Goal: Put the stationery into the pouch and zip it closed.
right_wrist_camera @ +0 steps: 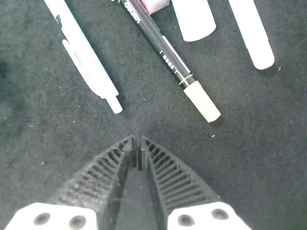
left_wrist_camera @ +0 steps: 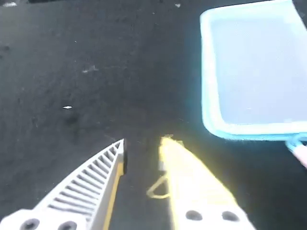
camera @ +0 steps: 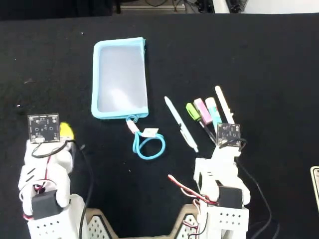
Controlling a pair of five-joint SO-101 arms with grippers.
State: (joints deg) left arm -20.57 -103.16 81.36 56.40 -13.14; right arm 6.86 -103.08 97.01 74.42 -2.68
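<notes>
A light blue pouch (camera: 119, 79) lies flat at the left middle of the black table, and the left wrist view has it (left_wrist_camera: 254, 72) ahead of my left gripper (left_wrist_camera: 143, 146). That gripper is open, a white and a yellow finger with bare table between them, and it moves above the table short of the pouch's near left corner. A white pen (camera: 180, 123), green (camera: 193, 111), pink (camera: 203, 110) and teal (camera: 213, 110) highlighters and a white stick (camera: 224, 104) lie right of the pouch. My right gripper (right_wrist_camera: 138, 142) is shut, empty, just short of a black pen (right_wrist_camera: 172, 62).
A blue strap loop (camera: 148, 146) with a white tag trails from the pouch's near right corner toward the table's front. Both arm bases (camera: 219, 199) stand at the front edge. A pale object (camera: 315, 179) pokes in at the right edge.
</notes>
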